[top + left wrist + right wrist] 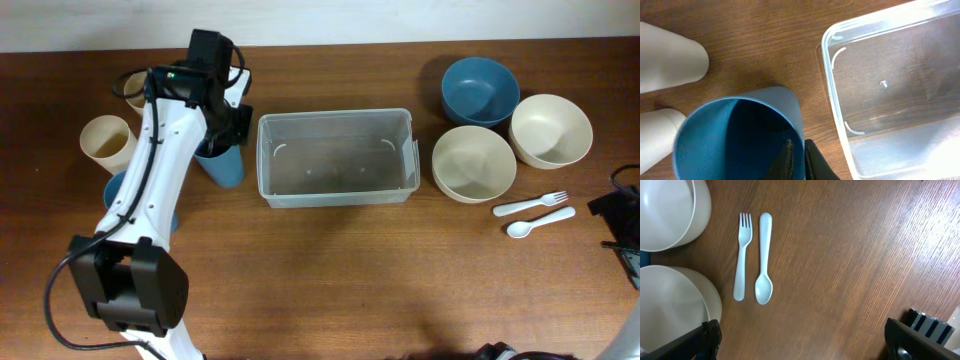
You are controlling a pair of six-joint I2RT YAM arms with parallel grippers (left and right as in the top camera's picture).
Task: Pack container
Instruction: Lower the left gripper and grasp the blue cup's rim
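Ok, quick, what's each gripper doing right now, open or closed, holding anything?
Left gripper: closed on the rim of the blue cup.
Right gripper: open, holding nothing.

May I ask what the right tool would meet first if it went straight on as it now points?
Probably bare table, beside the spoon; nothing else lies ahead of the open right tool, though depth is unclear.
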